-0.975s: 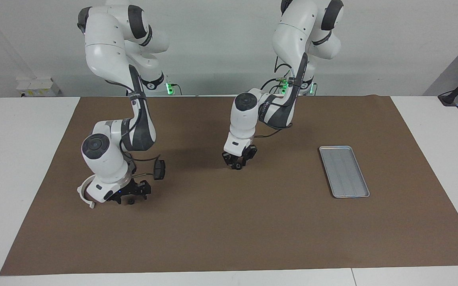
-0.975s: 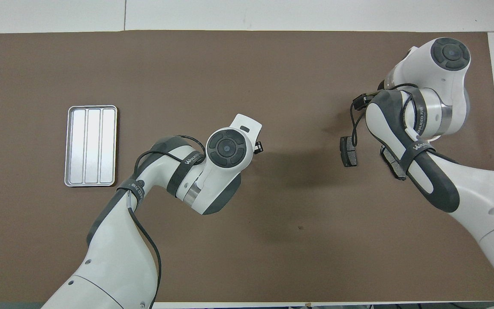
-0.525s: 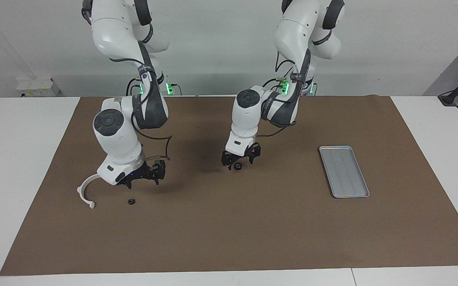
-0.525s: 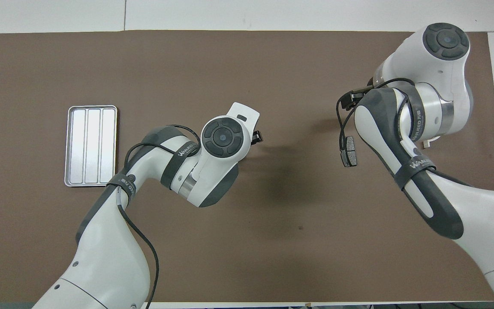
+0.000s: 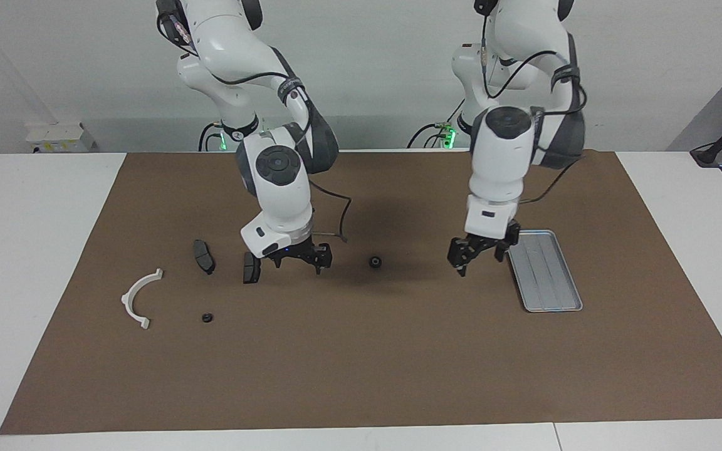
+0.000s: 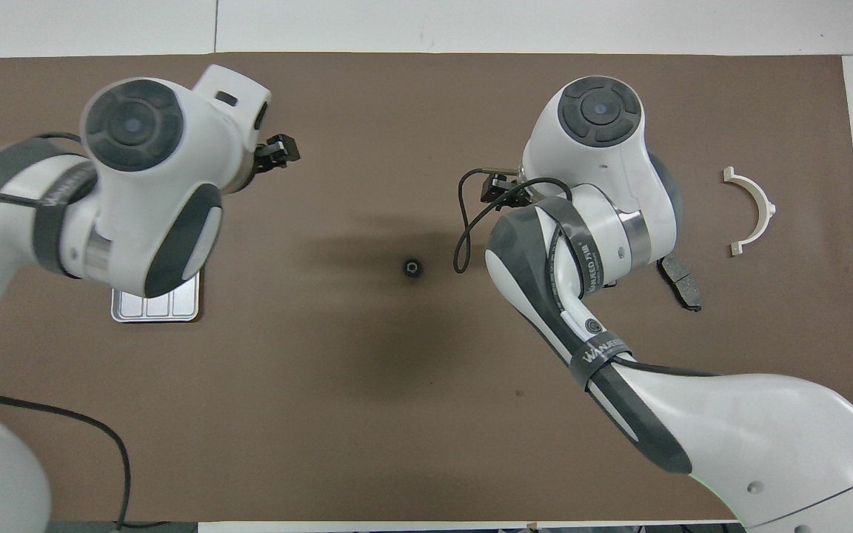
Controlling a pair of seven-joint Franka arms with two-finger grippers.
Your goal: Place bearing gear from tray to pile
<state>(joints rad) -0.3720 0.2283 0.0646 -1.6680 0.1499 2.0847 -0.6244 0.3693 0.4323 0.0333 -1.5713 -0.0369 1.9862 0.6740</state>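
A small black bearing gear [image 5: 375, 262] lies alone on the brown mat at the table's middle; it also shows in the overhead view [image 6: 413, 267]. A second small gear [image 5: 207, 317] lies beside the white half-ring bracket [image 5: 140, 297] of the pile, with two dark brake pads [image 5: 203, 255] [image 5: 249, 267] nearer the robots. The silver tray [image 5: 543, 269] holds nothing. My left gripper [image 5: 475, 252] hangs open and empty beside the tray's edge. My right gripper [image 5: 301, 258] hangs open and empty between the brake pads and the middle gear.
The brown mat [image 5: 361, 376] covers most of the white table. In the overhead view the left arm covers most of the tray [image 6: 154, 306], and the right arm hides one brake pad and the gear by the bracket [image 6: 752, 211].
The left gripper left the gear on the mat's middle, rose and swung toward the tray. The right gripper rose from the pile and moved toward the middle, uncovering the brake pads.
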